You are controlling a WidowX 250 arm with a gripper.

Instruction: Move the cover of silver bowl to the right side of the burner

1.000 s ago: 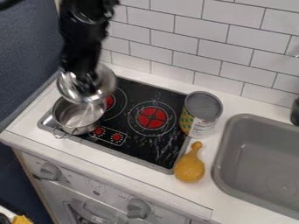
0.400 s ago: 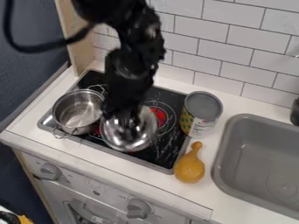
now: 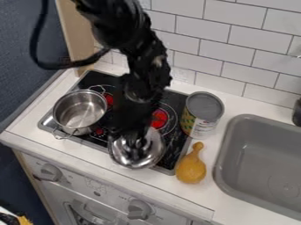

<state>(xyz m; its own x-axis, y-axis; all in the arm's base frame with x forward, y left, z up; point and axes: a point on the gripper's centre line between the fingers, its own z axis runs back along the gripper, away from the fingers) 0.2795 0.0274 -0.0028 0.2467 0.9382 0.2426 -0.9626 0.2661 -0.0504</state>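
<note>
Shiny round lid [image 3: 154,154]: over the front edge of the black stove top [image 3: 104,81], near the middle of that edge; I cannot tell if it touches down.
Claw [image 3: 137,143]: over the front part of the stove top, pinching the lid near its middle.
Black arm [image 3: 140,83]: comes in over the back of the stove top.
Silver pot [image 3: 79,110]: on the left part of the stove top, with no cover on it, thin wire handles sticking out.
Big can [image 3: 203,112]: standing up at the right edge of the stove top.
Yellow squash [image 3: 191,169]: on the white worktop [image 3: 240,197], just beside the stove top's front right corner, thin end to the back.
Gray sink [image 3: 220,162]: right of the stove top.
Tile wall [image 3: 220,41]: behind the stove top.
</note>
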